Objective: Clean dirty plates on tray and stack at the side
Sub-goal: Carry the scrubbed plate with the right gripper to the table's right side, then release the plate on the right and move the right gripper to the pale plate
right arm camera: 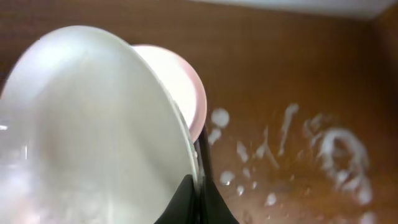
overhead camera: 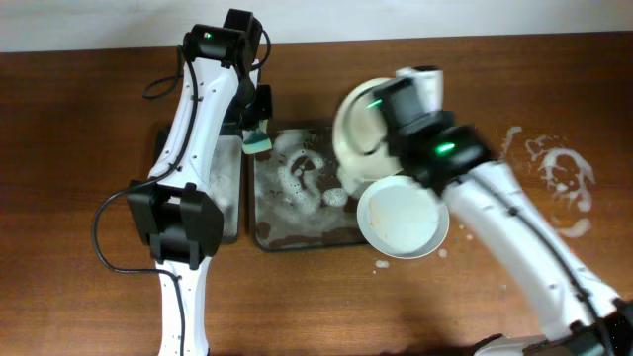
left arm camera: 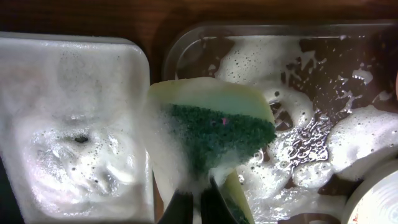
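Note:
My right gripper [overhead camera: 384, 148] [right arm camera: 198, 194] is shut on the rim of a white plate [overhead camera: 358, 121] [right arm camera: 93, 124] and holds it tilted on edge above the right end of the soapy dark tray [overhead camera: 297, 235] [left arm camera: 205, 37]. A second white plate [overhead camera: 403, 218] lies flat at the tray's front right corner; in the right wrist view a pinkish dish shows behind the held one. A plate rim [left arm camera: 380, 200] shows at the lower right of the left wrist view. My left gripper [overhead camera: 255, 138] [left arm camera: 198, 202] is shut on a green and yellow sponge [overhead camera: 257, 144] [left arm camera: 214, 134], foamy, above the tray's left rim.
The narrower tray [overhead camera: 226, 188] [left arm camera: 74, 124], full of suds, sits left of the big tray, partly under my left arm. Foam [overhead camera: 297, 178] covers parts of the big tray's floor. Foam splashes [overhead camera: 556, 170] [right arm camera: 329, 155] lie on the wooden table at the right.

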You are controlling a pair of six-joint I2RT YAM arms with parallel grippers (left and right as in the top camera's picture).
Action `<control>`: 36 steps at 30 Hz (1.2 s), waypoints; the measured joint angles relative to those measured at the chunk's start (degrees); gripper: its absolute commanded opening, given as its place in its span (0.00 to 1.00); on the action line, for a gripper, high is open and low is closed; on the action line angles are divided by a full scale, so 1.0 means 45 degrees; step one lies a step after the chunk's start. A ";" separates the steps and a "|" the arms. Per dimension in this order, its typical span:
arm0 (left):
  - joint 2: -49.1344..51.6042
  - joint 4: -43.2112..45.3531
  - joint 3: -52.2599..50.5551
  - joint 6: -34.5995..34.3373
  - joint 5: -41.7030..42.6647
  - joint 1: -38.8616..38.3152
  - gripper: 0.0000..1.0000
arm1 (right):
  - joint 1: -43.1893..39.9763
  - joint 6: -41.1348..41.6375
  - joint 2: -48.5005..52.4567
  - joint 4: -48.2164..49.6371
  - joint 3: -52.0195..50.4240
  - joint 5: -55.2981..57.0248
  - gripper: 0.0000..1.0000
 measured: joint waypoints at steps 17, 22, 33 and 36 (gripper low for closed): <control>0.0000 -0.0058 0.0000 0.0000 0.0000 -0.0053 0.01 | -1.4047 0.0233 0.1549 0.1851 -0.1642 -0.9428 0.04; 0.0000 -0.0058 0.0000 -0.0005 0.0000 -0.0107 0.01 | -1.4795 0.0223 0.2997 0.2730 -0.2118 -0.8442 0.36; 0.0000 -0.0151 0.0000 0.0000 0.0136 -0.0107 0.01 | -1.4212 -0.0374 0.3011 0.0369 -0.2161 -1.1798 0.50; 0.0000 -0.0136 0.0000 -0.0005 0.0141 -0.0107 0.01 | -1.3061 -0.1185 0.1831 -0.1185 -0.2132 -1.2220 0.50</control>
